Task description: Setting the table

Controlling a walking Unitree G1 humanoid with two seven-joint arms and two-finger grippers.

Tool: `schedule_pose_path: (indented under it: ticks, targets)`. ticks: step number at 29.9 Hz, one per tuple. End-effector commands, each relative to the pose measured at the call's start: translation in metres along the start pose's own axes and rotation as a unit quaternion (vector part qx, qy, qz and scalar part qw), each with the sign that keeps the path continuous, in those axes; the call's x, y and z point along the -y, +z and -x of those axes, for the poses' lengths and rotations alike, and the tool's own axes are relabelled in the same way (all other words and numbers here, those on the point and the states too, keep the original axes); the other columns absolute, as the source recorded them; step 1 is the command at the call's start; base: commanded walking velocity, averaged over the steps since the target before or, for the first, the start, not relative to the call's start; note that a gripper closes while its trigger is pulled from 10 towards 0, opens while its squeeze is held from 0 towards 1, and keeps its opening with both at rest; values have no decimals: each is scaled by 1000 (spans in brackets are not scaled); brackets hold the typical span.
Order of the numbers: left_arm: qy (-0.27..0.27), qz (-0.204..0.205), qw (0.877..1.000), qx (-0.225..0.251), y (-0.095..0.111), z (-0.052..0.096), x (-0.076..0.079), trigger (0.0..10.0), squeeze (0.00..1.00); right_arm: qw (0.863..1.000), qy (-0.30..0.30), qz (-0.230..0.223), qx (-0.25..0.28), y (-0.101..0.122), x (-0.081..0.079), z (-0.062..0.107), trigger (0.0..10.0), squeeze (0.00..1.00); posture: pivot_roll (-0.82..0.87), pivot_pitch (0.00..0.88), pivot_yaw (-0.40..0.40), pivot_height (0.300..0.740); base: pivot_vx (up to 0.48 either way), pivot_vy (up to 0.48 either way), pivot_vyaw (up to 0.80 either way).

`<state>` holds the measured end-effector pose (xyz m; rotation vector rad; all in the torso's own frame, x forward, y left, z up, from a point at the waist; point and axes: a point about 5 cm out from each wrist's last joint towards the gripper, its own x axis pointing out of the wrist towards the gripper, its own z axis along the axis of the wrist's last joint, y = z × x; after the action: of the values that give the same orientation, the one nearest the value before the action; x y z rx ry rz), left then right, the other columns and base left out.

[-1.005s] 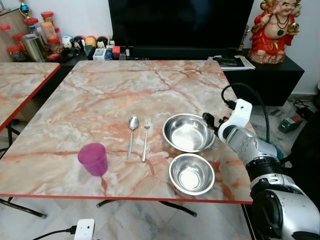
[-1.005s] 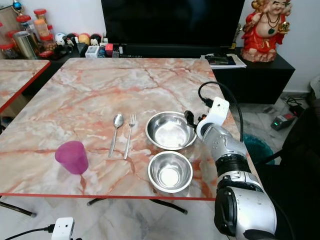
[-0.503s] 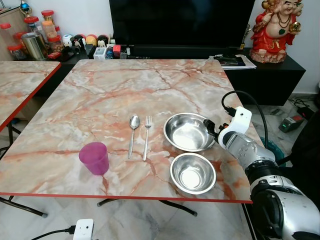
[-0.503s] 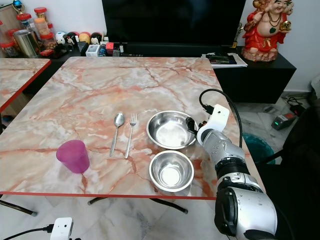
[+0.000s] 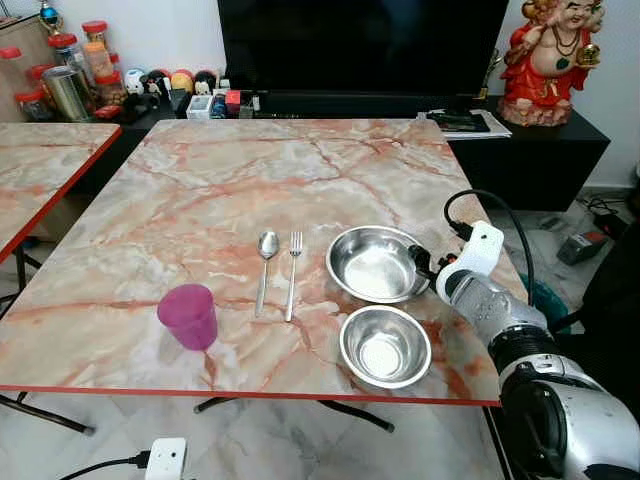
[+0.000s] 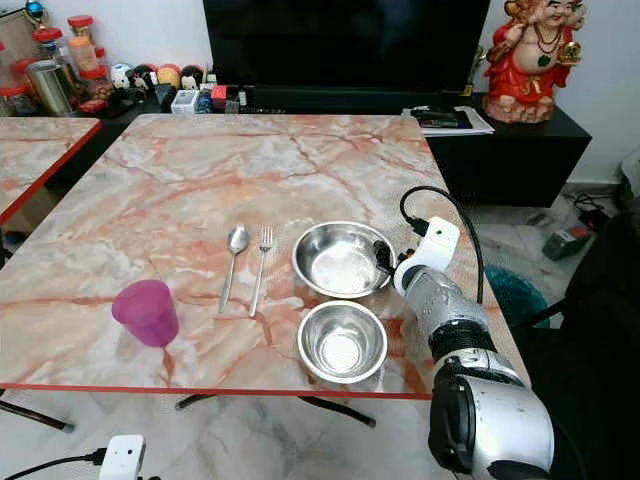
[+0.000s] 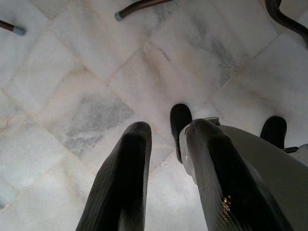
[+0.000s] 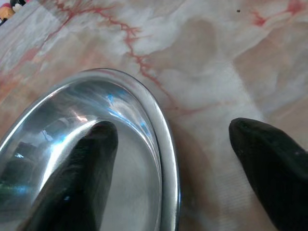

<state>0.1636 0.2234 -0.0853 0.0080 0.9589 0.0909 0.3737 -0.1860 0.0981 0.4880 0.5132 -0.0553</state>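
Marble in pink and cream covers the dining table (image 5: pixel 200 190), which has a red edge and stands before a dark TV cabinet. Near its right side sits the larger steel bowl (image 5: pixel 375 263). The right gripper (image 8: pixel 166 159) is at this bowl's right rim with its fingers spread wide: in the right wrist view one black finger (image 8: pixel 72 178) lies inside the bowl and the other finger (image 8: pixel 269 163) is outside over the marble, so the rim runs between them; whether either finger touches the metal cannot be told. Just in front of that bowl, near the table's front edge, stands a smaller steel bowl (image 5: pixel 385 346). Left of the bowls lie a fork (image 5: pixel 292 275) and a spoon (image 5: pixel 264 265) side by side, and further left a purple cup (image 5: pixel 188 316). The left gripper (image 7: pixel 166 159) hangs over the tiled floor (image 7: pixel 72 72), fingers a little apart.
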Motion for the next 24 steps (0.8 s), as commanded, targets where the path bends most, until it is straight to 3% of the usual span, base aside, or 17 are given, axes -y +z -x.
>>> schedule_pose_path:
  ticks: [1,24]
  targets:
    - [1,0,1000,-12,-5,1,-2,10000,0,1000,3,-2,3,0,0,0,0,0,11,0,0,732,0,0,0]
    - [1,-1,1000,-12,-5,1,-1,10000,0,1000,10,19,-3,-1,-1,-1,0,0,8,0,-2,732,0,0,0]
